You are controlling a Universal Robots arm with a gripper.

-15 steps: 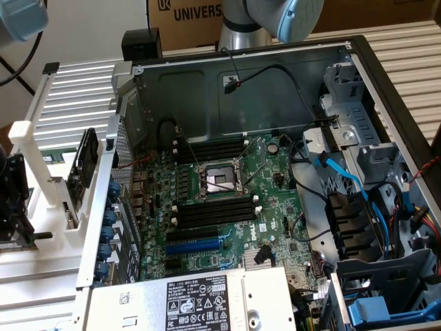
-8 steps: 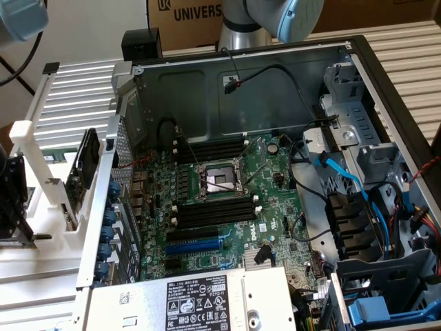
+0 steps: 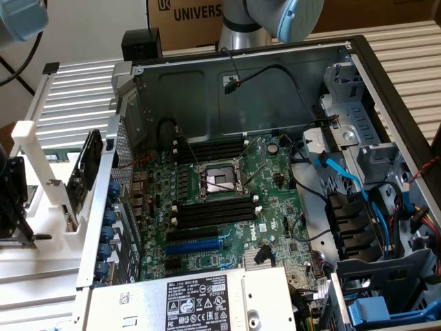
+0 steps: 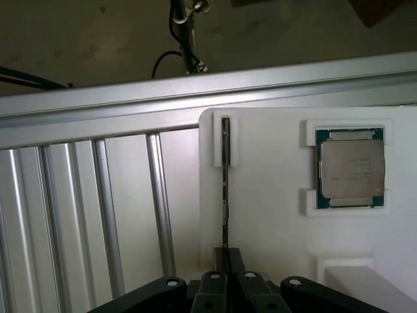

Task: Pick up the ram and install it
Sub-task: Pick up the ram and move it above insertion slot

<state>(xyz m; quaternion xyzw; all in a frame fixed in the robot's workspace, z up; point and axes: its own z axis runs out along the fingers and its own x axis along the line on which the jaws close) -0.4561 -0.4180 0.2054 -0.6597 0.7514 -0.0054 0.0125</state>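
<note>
Closest to you, the tool (image 4: 227, 257) is clenched on the ram (image 4: 225, 189), its fingertips pinched against either face of the board with no gap showing. The ram stands on edge in the white holder (image 4: 273, 222), so you see it as a thin dark line. Its long axis runs straight away from the tool, and its far end is seated in a raised white slot bracket (image 4: 225, 140) near the holder's rounded corner.

One face of the ram is near the holder's edge, with the bare ribbed aluminium worktop (image 4: 78, 208) open beyond it. On the other face, a plain stretch of holder keeps the ram well apart from the processor chip (image 4: 350, 168), which lies flat in its own white frame. Just past the bracket, an aluminium rail (image 4: 195, 88) crosses the ram's axis. Beyond that rail are the floor and a black cable (image 4: 166, 62).

In the exterior view, the open computer case (image 3: 386, 83) lies to the exterior view's right. The motherboard (image 3: 275, 200) faces up inside it. Two banks of black memory slots (image 3: 210, 210) flank the processor socket (image 3: 220, 181), running roughly across the view. The blue expansion slot (image 3: 196, 245) lies nearer the power supply (image 3: 200, 303).
</note>
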